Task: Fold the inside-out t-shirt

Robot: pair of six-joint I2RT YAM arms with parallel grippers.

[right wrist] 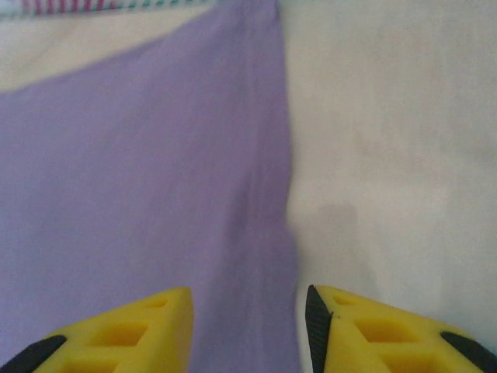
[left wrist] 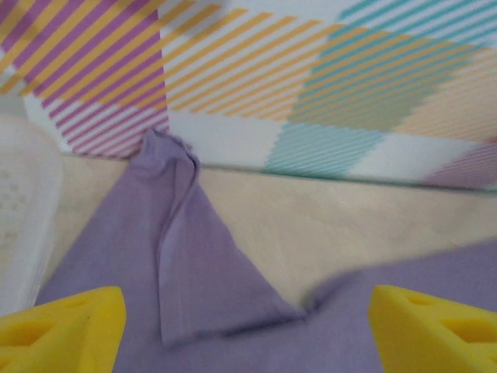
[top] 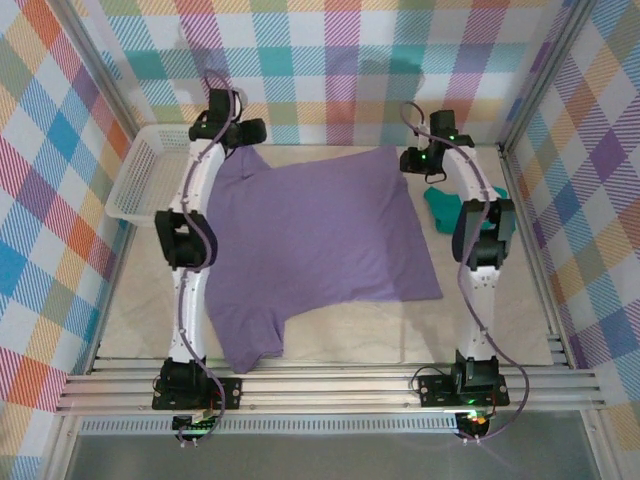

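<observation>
The inside-out t-shirt (top: 320, 230) lies spread flat in the middle of the table (top: 394, 301), between my two arms, one sleeve (top: 245, 350) pointing to the near left. I read that flat spread as groundwork, since a smooth cloth gives clean fold lines. The far-left corner is not smooth: in the left wrist view a flap (left wrist: 182, 233) is doubled over and bunched toward the wall, and I judge it needs attention first. The left gripper (left wrist: 247, 311) hangs over that corner with its jaws wide and nothing between them. The right gripper (right wrist: 248, 311) sits over the far-right corner, its jaws apart at a narrower gap, straddling the shirt's right edge without pinching it. I take both positions as chosen for working the far corners together. The teal garment (top: 445, 205) lies just off the right edge, partly behind the right arm, clear of the shirt. The white basket (top: 135, 185) stands at the far left. By count: one purple shirt, one teal garment, one basket, two grippers.
</observation>
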